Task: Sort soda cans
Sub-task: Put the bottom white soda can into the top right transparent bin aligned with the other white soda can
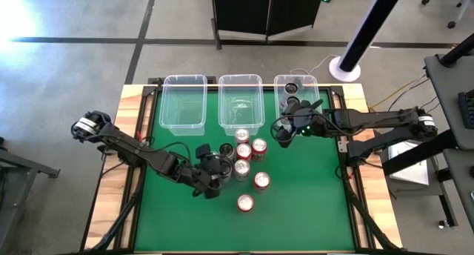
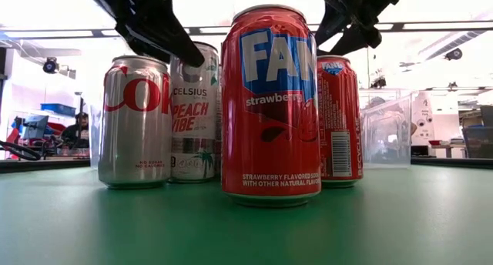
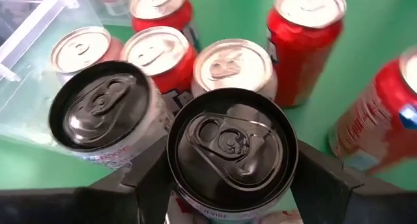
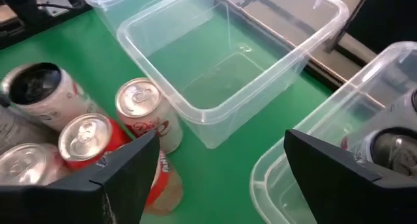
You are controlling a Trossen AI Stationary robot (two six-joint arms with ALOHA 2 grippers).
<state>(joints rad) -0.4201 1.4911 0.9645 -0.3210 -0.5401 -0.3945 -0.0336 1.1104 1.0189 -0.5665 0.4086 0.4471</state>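
- Green felt covers the table (image 1: 296, 210), with three clear bins (image 1: 184, 103) along its far edge.
- Upright in the cluster stands a dark-topped can (image 3: 228, 149), its axis vertical, directly between the left gripper's (image 1: 211, 173) fingers (image 3: 326, 185), which straddle it closely.
- Right gripper (image 1: 285, 130) hovers wide and empty near the right-hand bin.

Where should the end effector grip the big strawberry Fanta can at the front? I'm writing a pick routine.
Grip the strawberry Fanta can around its upper body, coming straight down from above. It stands upright, and its neighbours, the Coke can and another red can, stand close behind, but a side approach is also open.
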